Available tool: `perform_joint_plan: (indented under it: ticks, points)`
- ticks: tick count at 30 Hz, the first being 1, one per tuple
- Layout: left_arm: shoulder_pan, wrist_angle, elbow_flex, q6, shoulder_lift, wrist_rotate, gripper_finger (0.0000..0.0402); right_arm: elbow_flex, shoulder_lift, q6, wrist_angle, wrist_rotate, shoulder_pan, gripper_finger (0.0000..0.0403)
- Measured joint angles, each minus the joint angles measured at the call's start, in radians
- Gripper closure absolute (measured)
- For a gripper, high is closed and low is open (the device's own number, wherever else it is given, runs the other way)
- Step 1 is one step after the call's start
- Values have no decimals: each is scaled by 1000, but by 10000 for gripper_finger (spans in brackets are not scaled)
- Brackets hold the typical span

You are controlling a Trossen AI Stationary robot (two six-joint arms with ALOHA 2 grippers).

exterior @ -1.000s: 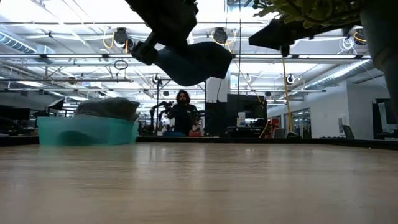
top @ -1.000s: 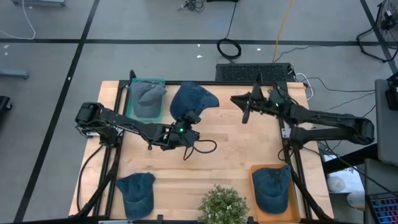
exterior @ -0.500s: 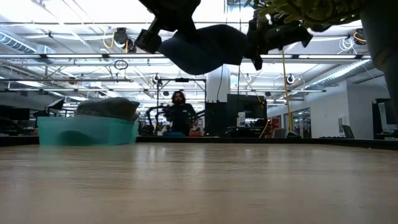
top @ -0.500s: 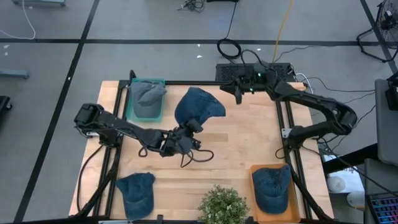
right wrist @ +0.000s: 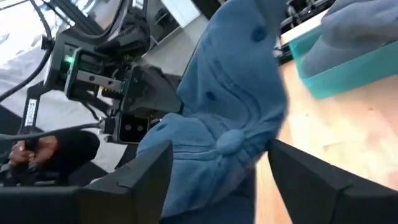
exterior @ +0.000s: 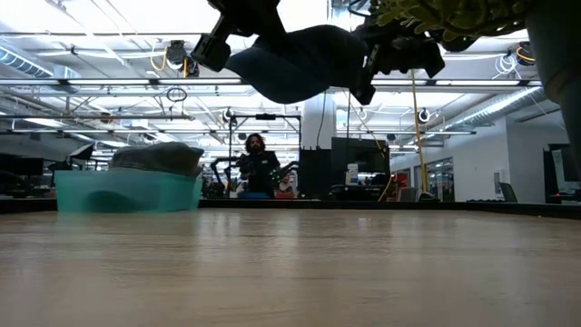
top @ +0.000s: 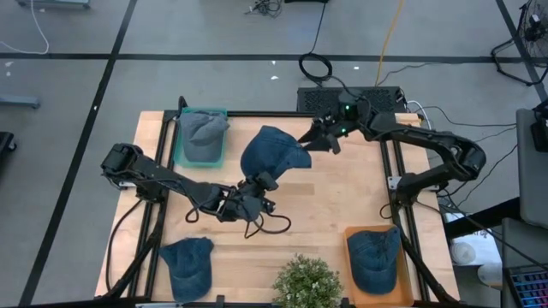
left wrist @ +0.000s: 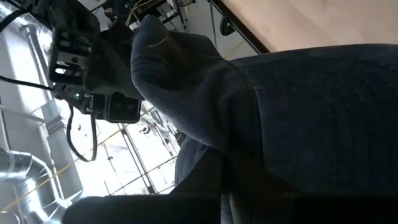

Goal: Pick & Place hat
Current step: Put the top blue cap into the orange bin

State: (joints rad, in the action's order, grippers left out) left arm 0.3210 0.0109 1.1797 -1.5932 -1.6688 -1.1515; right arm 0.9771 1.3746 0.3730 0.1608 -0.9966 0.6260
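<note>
A blue denim hat (top: pixel 272 152) hangs in the air over the table's middle, with my left gripper (top: pixel 259 180) shut on its near edge. My right gripper (top: pixel 315 139) stands open at the hat's far right side. In the right wrist view its two fingers (right wrist: pixel 146 177) flank the hat's crown (right wrist: pixel 233 140), which shows its top button. In the low view the hat (exterior: pixel 295 64) floats high above the tabletop between both grippers. My left gripper holds the hat by its near lower edge (top: pixel 261 174), coming almost level from the table's near left. The hat stands out beyond the fingers, lifted clear of the table. In the left wrist view the cloth (left wrist: pixel 298 118) hides the place of contact. My right gripper's open fingers lie on either side of the crown; whether they touch it I cannot tell.
A teal bin (top: pixel 182 152) at the far left holds a grey hat (top: pixel 205 128). Another blue hat (top: pixel 187 263) lies at the near left. An orange tray (top: pixel 350 235) at the near right holds a blue hat (top: pixel 374 257). A green plant (top: pixel 306 282) stands at the near edge.
My right gripper has swung from the table's right toward the far edge, then in toward the hat, rolling as it went, and has opened. My left gripper has carried the hat a little toward the table's right and near side, still clear of the table.
</note>
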Motion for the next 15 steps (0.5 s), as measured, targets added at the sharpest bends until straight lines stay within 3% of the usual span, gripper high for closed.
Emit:
perform_joint_plan:
  ticks: [7,15]
  points:
    - [1,0,0,2,0,1,399,0,0,1,7,78,-72,137]
    - [0,1,0,2,0,21,399,0,0,138,153,44,-139,159]
